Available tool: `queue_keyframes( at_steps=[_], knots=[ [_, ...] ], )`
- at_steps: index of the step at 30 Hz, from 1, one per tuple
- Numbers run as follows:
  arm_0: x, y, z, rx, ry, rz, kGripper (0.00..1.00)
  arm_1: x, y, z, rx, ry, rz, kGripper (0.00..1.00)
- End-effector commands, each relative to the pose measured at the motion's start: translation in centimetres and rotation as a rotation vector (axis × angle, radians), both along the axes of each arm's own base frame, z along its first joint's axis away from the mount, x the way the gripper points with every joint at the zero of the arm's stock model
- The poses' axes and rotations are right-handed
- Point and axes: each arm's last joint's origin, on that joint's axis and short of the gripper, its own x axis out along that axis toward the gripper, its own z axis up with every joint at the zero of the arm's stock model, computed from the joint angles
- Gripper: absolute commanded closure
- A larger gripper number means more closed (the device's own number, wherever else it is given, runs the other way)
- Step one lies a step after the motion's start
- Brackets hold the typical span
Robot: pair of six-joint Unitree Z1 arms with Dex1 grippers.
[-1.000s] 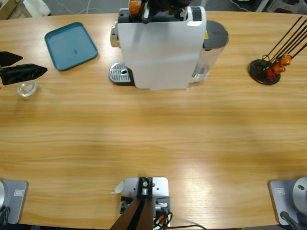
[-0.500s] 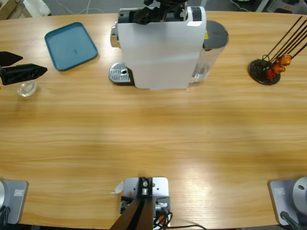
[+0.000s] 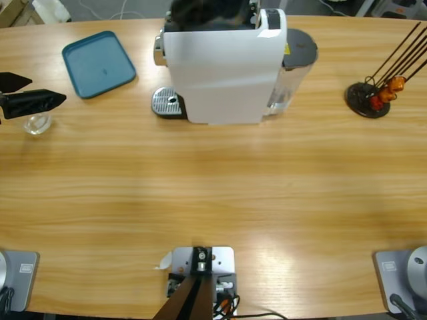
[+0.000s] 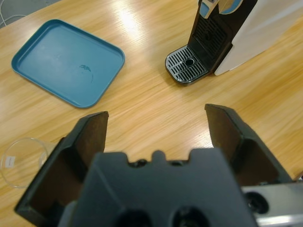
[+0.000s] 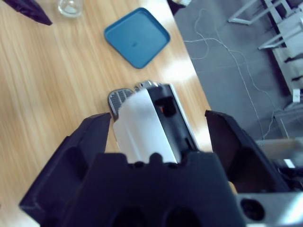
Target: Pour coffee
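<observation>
The glass (image 3: pixel 37 123) sits on the wooden table (image 3: pixel 213 193) just beside the left gripper (image 3: pixel 30 93), by the outer side of one jaw; it holds no coffee. That gripper's jaws are spread wide with nothing between them, the blue tray (image 4: pixel 66 61) and coffee machine (image 4: pixel 222 38) ahead. The right gripper (image 5: pixel 158 127), equally wide apart and holding nothing, hangs above the machine's top opening.

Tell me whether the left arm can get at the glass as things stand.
Probably yes. The left end effector is open, and the glass stands right beside one jaw on bare table, with nothing between them.
</observation>
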Motion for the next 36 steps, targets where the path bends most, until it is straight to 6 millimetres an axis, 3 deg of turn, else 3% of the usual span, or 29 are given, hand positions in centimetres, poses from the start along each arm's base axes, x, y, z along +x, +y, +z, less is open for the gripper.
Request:
queue_keyframes(
  at_steps=[1,2,3,4,6,8,9,10,11,12,13,14,15,20,24,29,32,36],
  knots=[
    [0.0,-0.2,-1.6,0.021,0.054,-0.003,0.119,-1.2,-4.5,-2.0,-0.256,-0.096,-0.284,0.139],
    [0.0,-0.2,-1.6,0.02,0.053,-0.003,0.119,-1.6,-5.1,-1.3,-0.239,-0.109,-0.298,0.282],
    [-0.1,-0.1,-1.6,0.019,0.051,-0.003,0.119,-1.7,-5.7,-0.9,-0.218,-0.125,-0.346,0.36],
    [-0.1,-0.1,-1.6,0.019,0.051,-0.003,0.119,-1.7,-6.4,-0.5,-0.234,-0.162,-0.436,0.354],
    [-0.1,-0.1,-1.6,0.018,0.05,-0.003,0.119,-2.1,-7.7,0.8,-0.195,-0.192,-0.543,0.209],
    [-0.1,-0.1,-1.6,0.019,0.051,-0.002,0.119,-3.2,-9.1,2.6,-0.062,-0.174,-0.529,0.154],
    [-0.1,-0.1,-1.6,0.018,0.05,-0.002,0.119,-3.3,-9.3,3.0,-0.028,-0.175,-0.536,0.073],
    [-0.1,-0.1,-1.6,0.018,0.05,-0.002,0.119,-3.3,-9.3,3.3,-0.015,-0.172,-0.528,0.092],
    [-0.1,-0.1,-1.6,0.018,0.05,-0.003,0.119,-3.3,-9.1,3.4,-0.029,-0.161,-0.497,0.361],
    [-0.1,-0.1,-1.6,0.018,0.049,-0.003,0.119,-3.2,-8.8,3.5,-0.033,-0.157,-0.492,0.532],
    [-0.1,-0.1,-1.7,0.018,0.05,-0.003,0.119,-3.2,-8.8,3.5,-0.025,-0.157,-0.497,0.557],
    [-0.1,-0.1,-1.7,0.018,0.049,-0.003,0.119,-3.3,-9.0,3.7,-0.016,-0.16,-0.497,0.832],
    [-0.1,-0.1,-1.7,0.017,0.049,-0.003,0.119,-3.4,-9.2,4.0,0.003,-0.17,-0.5,1.0],
    [0.2,-0.3,-1.9,0.019,0.051,-0.003,0.119,-4.5,-11.2,3.5,0.19,-0.227,-0.53,1.0],
    [0.2,-0.3,-1.9,0.018,0.051,-0.004,0.119,-3.9,-10.1,1.8,0.185,-0.181,-0.569,1.0],
    [0.1,-0.3,-1.8,0.014,0.049,-0.007,0.119,-3.3,-9.4,-1.2,0.307,-0.159,-0.627,1.0],
    [0.0,-0.2,-1.9,0.013,0.049,-0.008,0.119,-2.3,-7.8,-3.4,0.337,-0.184,-0.655,1.0],
    [0.0,-0.3,-1.9,0.012,0.05,-0.009,0.119,0.4,-3.8,-5.9,0.275,-0.241,-0.719,1.0]
  ],
)
